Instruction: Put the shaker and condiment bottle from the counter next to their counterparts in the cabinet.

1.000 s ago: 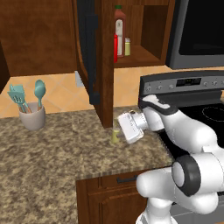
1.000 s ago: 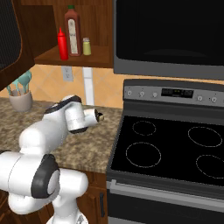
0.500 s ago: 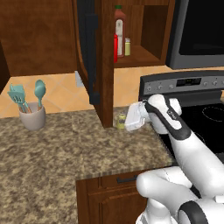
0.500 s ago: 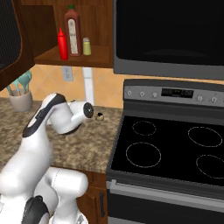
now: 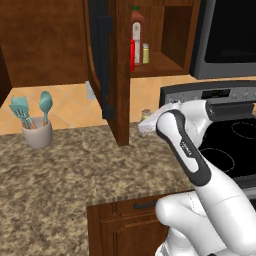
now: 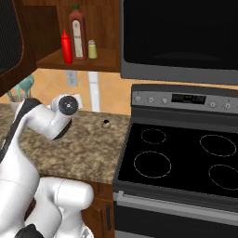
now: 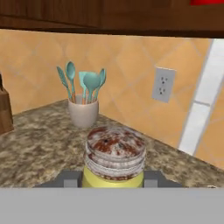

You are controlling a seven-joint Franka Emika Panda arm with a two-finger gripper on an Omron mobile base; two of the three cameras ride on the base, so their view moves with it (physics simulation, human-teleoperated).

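Observation:
My gripper [image 7: 113, 180] is shut on the shaker [image 7: 114, 158], a stubby yellow-green cylinder with a pale speckled cap, held upright between the fingertips [image 7: 70, 178]. From the left base view the shaker [image 5: 145, 114] hangs above the counter [image 5: 60, 175], just right of the open cabinet door [image 5: 102, 60]. The red condiment bottle [image 6: 67, 46] stands on the cabinet shelf [image 6: 79, 61]. Beside it are the tall red-brown bottle [image 6: 77, 31] and the slim yellowish shaker [image 6: 92, 49].
A crock of teal utensils [image 5: 36, 131] stands at the counter's back left. A tiny dark jar [image 6: 106, 123] sits near the stove [image 6: 186, 158]. A wall outlet [image 7: 162, 84] is ahead on the tiled backsplash. The microwave [image 6: 181, 37] hangs over the stove.
The arm has lifted the shaker off the counter and carried it up and toward the back wall, nearer the cabinet. The grip has stayed shut.

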